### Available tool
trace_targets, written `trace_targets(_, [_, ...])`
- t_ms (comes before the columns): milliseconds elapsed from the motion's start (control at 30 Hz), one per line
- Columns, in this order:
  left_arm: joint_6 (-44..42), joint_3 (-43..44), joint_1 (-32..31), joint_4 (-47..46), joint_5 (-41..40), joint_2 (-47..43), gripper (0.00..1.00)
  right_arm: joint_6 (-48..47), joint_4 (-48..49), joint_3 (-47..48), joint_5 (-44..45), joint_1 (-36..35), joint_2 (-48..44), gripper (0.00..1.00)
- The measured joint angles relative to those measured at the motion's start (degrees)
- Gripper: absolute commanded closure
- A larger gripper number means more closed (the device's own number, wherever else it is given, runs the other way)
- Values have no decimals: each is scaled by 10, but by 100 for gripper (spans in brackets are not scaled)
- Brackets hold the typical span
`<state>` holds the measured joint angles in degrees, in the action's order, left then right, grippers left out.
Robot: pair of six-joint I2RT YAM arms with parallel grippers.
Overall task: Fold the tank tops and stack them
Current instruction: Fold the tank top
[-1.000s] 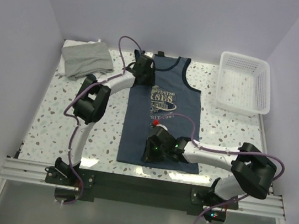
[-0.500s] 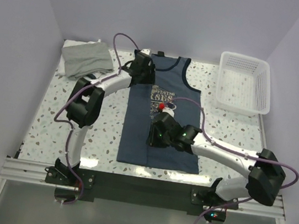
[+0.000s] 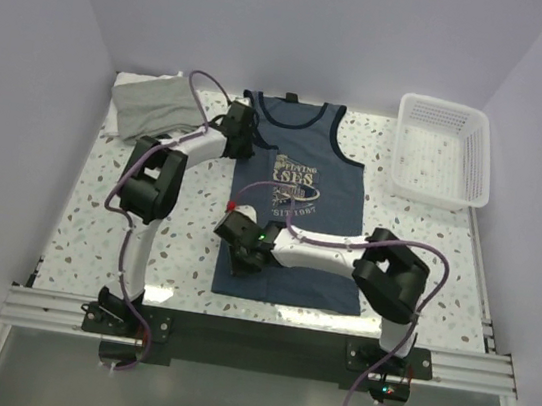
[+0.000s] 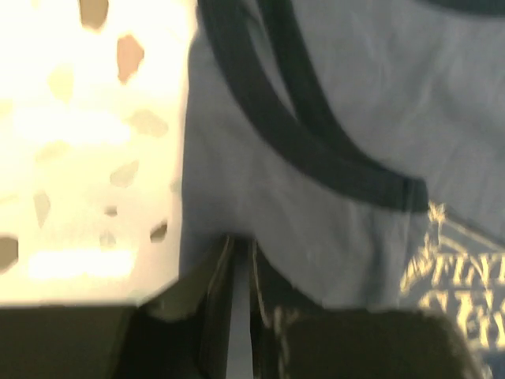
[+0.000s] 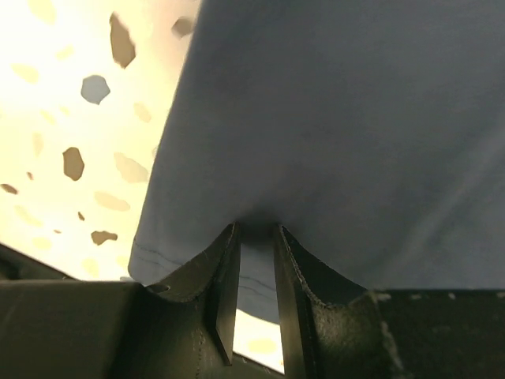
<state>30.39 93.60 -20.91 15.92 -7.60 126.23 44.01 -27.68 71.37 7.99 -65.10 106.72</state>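
Observation:
The navy tank top [image 3: 337,197] with white chest print lies flat in the middle of the table. My left gripper [image 3: 238,131] is at its left armhole. In the left wrist view the left gripper [image 4: 241,246] is shut on the navy cloth [image 4: 331,95] beside the dark trim. My right gripper [image 3: 242,240] is at the top's lower left edge. In the right wrist view the right gripper [image 5: 256,233] is part open over the navy cloth [image 5: 355,118] near the hem. The grey tank top [image 3: 155,106] lies folded at the back left, apart from both grippers.
A white mesh basket [image 3: 443,151] stands at the back right. The speckled table [image 3: 89,208] shows left of the navy top. My right arm lies across the lower part of the top. White walls close in the sides and back.
Both grippers have moved left. The right one slid from the top's lower middle to its left edge. The left one shifted from the inner end of the left armhole to the top's left edge.

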Motion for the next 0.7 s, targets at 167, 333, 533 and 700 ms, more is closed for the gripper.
trace_targets(167, [-1, 28, 13, 5, 10, 28, 83, 3, 8, 51, -16, -30, 56, 73])
trace_targets(333, [0, 31, 37, 2, 27, 31, 83, 5, 26, 99, -43, -35, 99, 73])
trace_targets(533, [0, 33, 78, 4, 33, 31, 78, 7, 38, 165, -68, -33, 149, 73])
trace_targets(700, [-5, 59, 96, 36, 26, 37, 65, 10, 57, 208, -91, -33, 180, 73])
